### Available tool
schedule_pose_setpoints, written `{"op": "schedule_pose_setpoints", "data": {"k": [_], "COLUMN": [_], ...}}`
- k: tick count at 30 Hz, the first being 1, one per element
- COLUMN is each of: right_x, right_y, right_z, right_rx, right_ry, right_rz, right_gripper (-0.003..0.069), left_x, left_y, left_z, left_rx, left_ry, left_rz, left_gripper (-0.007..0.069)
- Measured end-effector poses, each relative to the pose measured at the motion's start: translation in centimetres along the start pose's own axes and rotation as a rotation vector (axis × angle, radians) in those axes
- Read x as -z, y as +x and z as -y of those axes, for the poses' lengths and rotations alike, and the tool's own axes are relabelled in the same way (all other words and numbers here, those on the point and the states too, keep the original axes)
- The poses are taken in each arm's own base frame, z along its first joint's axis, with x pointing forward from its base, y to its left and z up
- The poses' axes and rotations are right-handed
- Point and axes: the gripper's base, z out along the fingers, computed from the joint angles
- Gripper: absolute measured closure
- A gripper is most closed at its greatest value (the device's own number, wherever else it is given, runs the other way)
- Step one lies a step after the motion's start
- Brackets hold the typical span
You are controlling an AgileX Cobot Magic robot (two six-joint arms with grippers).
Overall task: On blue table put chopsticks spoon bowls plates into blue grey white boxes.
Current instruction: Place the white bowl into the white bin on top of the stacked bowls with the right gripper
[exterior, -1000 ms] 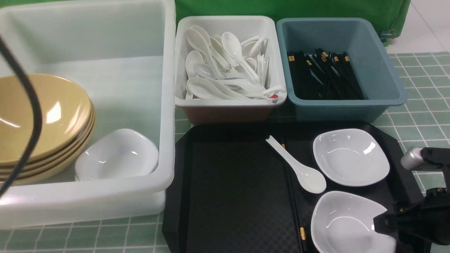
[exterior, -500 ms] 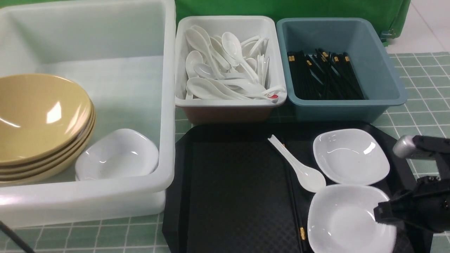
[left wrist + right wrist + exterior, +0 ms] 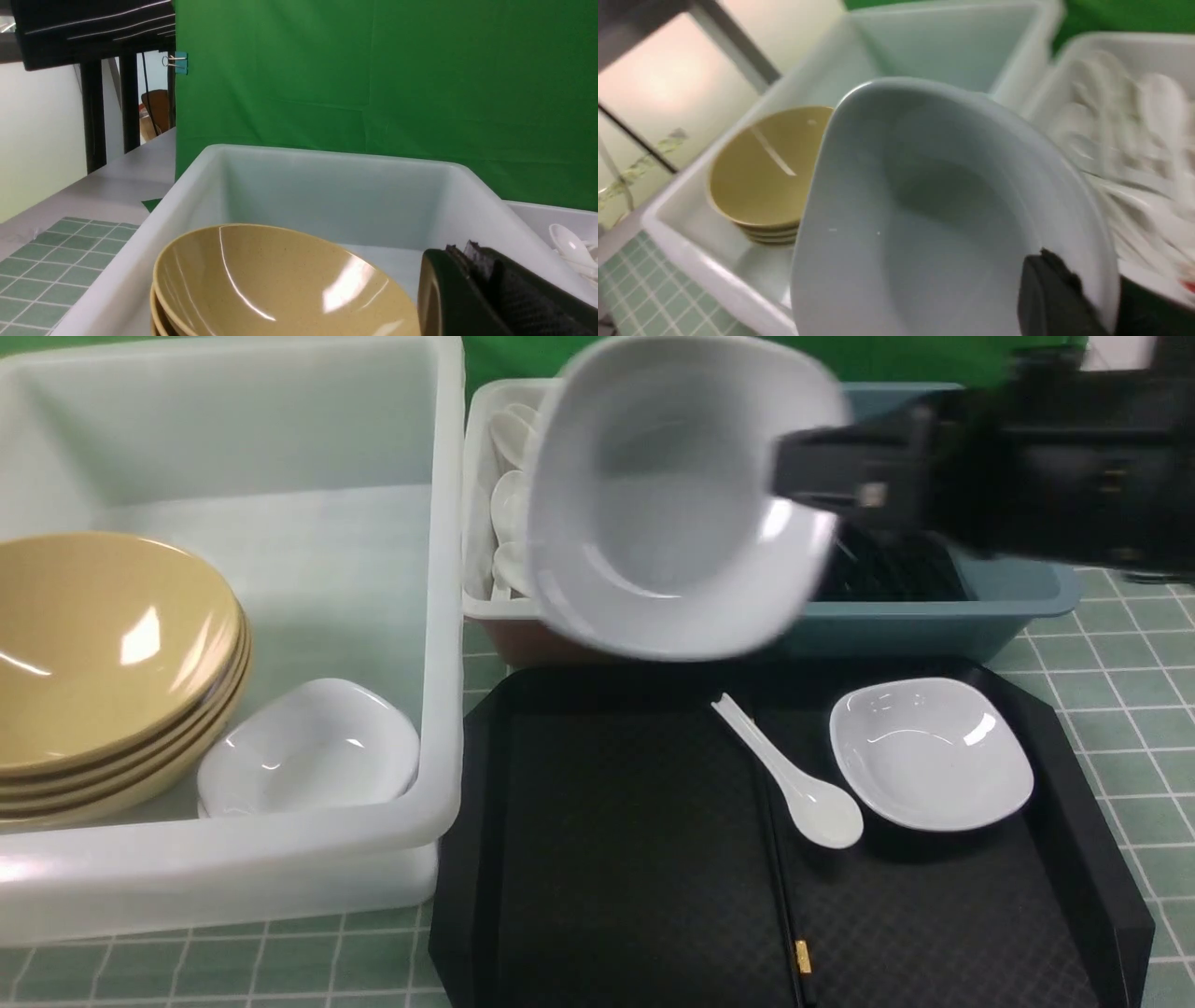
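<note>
The fingers of the right arm (image 3: 803, 476) are closed on the rim of a white plate (image 3: 677, 504), holding it tilted in the air, in the front view in front of the white box (image 3: 607, 649) of spoons and partly over the blue-grey box (image 3: 943, 621). The fingers of the left arm (image 3: 455, 261) are shut, near the yellow bowls (image 3: 112, 653). Those bowls sit stacked in the large translucent tub (image 3: 280, 569), with white dishes (image 3: 308, 747) just beside them. On the black tray (image 3: 616, 859) lie another white plate (image 3: 932, 754), a white spoon (image 3: 794, 775) and black chopsticks (image 3: 782, 887); the spoon's handle crosses over the chopsticks. The tray and the boxes stand on the green-tiled desk (image 3: 1134, 709).
</note>
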Motion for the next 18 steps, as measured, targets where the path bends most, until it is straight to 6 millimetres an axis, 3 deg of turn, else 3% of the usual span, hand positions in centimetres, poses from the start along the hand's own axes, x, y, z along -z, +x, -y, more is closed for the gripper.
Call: {"op": "schedule_pose_setpoints", "data": {"k": [2,3,4,5,6,9,13,18], "right_x": [-5.7,-6.2,-10.0,-10.0,-12.7,-17.7,-20.9,-23.3], "right_y": [1.1,1.0,2.3,2.1,2.8,4.6,4.8,7.4], "right_z": [-2.1,-2.7,-3.7,-4.1,-4.8,-6.1,-6.7,-5.5], "right_rx": [0.114,0.125,0.193,0.202,0.24,0.333,0.451,0.539], "right_ry": [-0.085,-0.1,-0.145,-0.153,-0.182,-0.222,-0.204,-0.191], "right_rz": [-0.057,-0.054,-0.103,-0.095,-0.119,-0.156,-0.13,-0.203], "right_gripper": [0.0588,0.0588,0.0588,0.0588,0.0588,0.0588,0.0587,0.0584], "left_x": [0.0,0.0,0.0,0.0,0.0,0.0,0.0,0.0], "left_y": [0.0,0.0,0.0,0.0,0.0,0.0,0.0,0.0], "left_z": [0.0,0.0,0.0,0.0,0.0,0.0,0.0,0.0], "left_rx": [0.0,0.0,0.0,0.0,0.0,0.0,0.0,0.0], "left_ry": [0.001,0.001,0.001,0.001,0.001,0.001,0.001,0.001], "left_rz": [0.0,0.0,0.001,0.001,0.0,0.001,0.001,0.001], "left_gripper": [0.0622,0.0622,0.0622,0.0622,0.0622,0.0622,0.0622,0.0622]}}
